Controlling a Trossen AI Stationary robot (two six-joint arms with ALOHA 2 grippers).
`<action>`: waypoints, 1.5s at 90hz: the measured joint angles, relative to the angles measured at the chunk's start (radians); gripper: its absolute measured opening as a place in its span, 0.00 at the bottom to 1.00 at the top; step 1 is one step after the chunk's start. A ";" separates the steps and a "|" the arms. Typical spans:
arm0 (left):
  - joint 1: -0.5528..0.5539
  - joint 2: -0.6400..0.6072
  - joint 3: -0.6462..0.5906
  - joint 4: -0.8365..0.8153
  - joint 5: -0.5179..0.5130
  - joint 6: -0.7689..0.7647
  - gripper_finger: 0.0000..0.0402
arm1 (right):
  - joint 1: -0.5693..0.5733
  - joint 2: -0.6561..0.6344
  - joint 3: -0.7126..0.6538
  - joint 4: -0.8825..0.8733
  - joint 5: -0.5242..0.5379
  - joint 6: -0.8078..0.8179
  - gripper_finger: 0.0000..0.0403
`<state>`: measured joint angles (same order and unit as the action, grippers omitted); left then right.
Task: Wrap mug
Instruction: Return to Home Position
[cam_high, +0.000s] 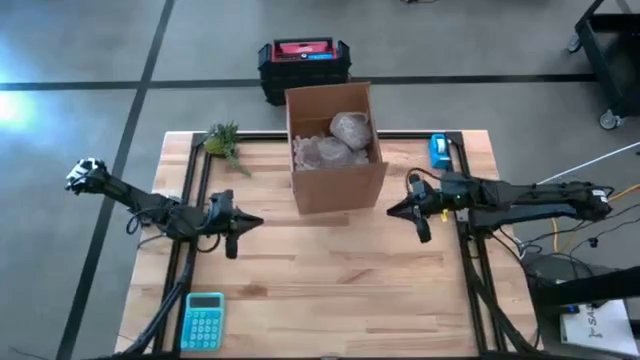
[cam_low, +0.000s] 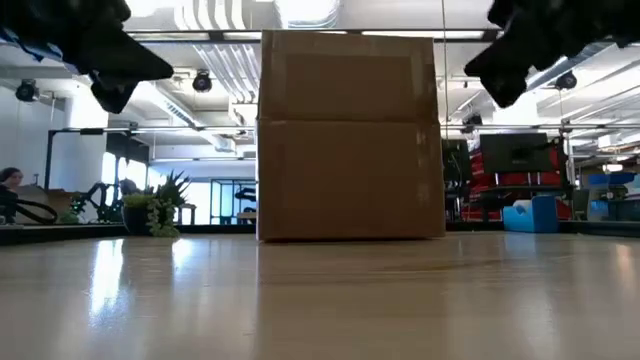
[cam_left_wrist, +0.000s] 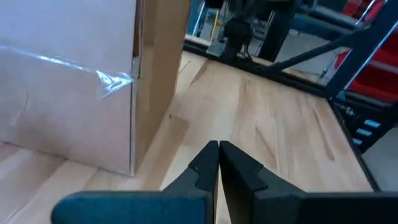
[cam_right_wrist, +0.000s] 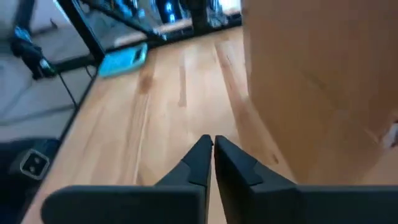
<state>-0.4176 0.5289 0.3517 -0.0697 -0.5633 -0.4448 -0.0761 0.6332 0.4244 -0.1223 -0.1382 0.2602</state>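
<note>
Dark two-finger left gripper (cam_high: 250, 222), fingers pressed together, at eight o'clock of open brown cardboard box (cam_high: 340, 188); right gripper (cam_high: 397, 211), likewise closed, at four o'clock; clear bubble-wrapped mug (cam_high: 350, 128) inside box.

Wooden table (cam_high: 330, 270) on a grey floor (cam_high: 80, 60). Small green plant (cam_high: 224, 143) at the far left corner; blue device (cam_high: 439, 151) at the far right edge; teal calculator (cam_high: 203, 320) near the front left corner. Black-and-red toolbox (cam_high: 304, 60) on the floor beyond the table.
</note>
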 joint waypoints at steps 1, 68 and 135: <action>0.000 -0.007 -0.002 0.000 0.000 0.002 0.00 | 0.000 -0.007 -0.008 0.002 0.007 0.004 0.02; 0.001 -0.313 -0.241 0.170 0.048 0.154 0.00 | 0.000 -0.554 -0.411 0.149 0.054 0.002 0.01; 0.008 -0.529 -0.280 -0.061 0.041 0.120 0.00 | 0.000 -0.528 -0.412 0.140 0.183 -0.032 0.01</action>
<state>-0.4091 0.0002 0.0715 -0.1303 -0.5227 -0.3249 -0.0765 0.1047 0.0120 0.0174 0.0448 0.2278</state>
